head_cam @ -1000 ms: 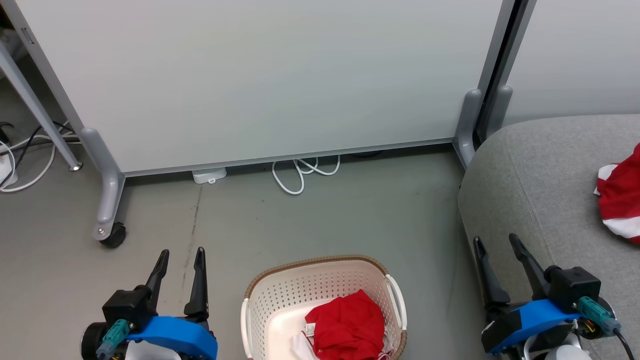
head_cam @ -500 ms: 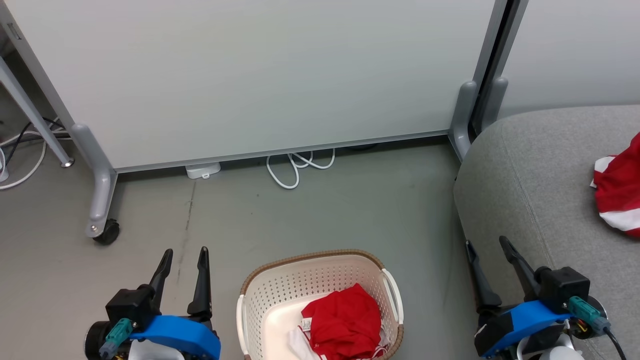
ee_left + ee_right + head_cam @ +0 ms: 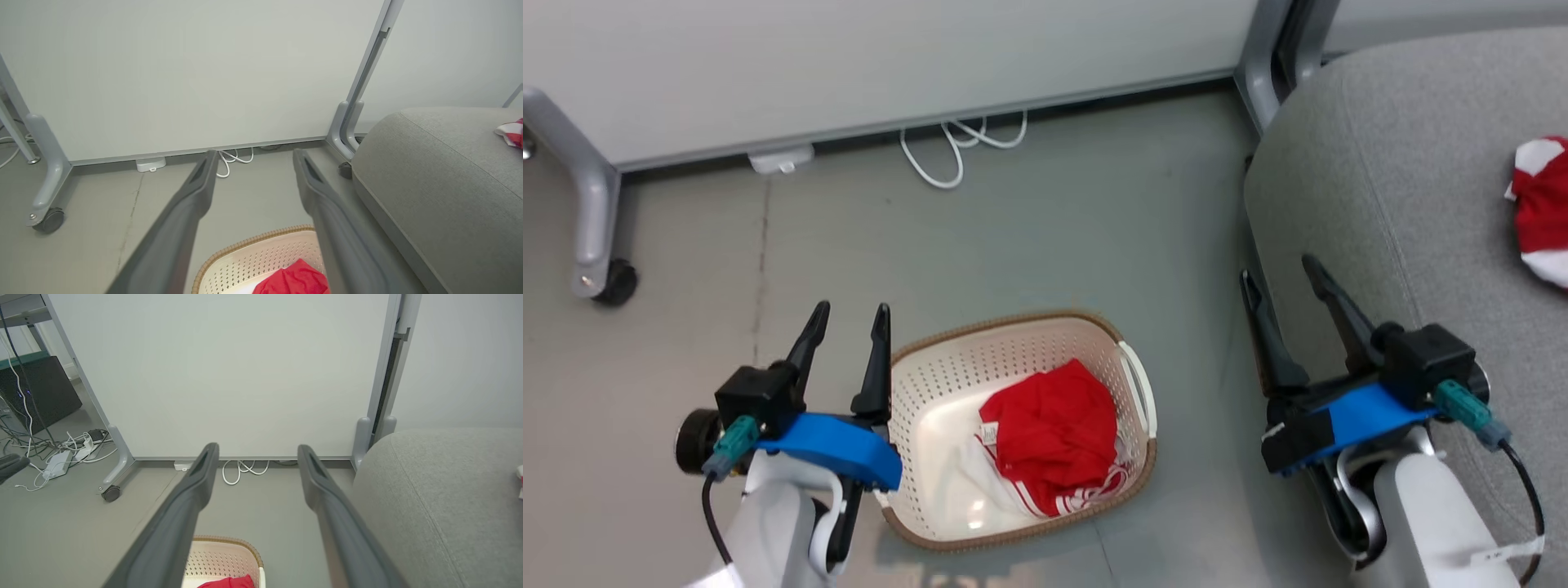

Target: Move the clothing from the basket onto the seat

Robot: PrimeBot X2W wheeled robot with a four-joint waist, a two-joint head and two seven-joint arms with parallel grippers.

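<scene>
Red garment (image 3: 1049,429) is lying bunched in the basket (image 3: 1005,325) on the floor (image 3: 1029,229), second garment (image 3: 1543,208) lying on the seat (image 3: 1372,163). Left jaws and right jaws are hanging spread wide, empty, either side of the basket. A shallow pinch is risking dropped cloth, a deep one a dragged basket.

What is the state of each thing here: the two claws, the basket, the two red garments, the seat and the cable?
left claw, open, empty, beside the basket.
right claw, open, empty, near the seat's edge.
basket, upright on the floor, one garment inside.
garment in the basket, crumpled, not held.
garment on the seat, crumpled, not held.
seat, bears one garment.
white cable, looped on the floor.
</scene>
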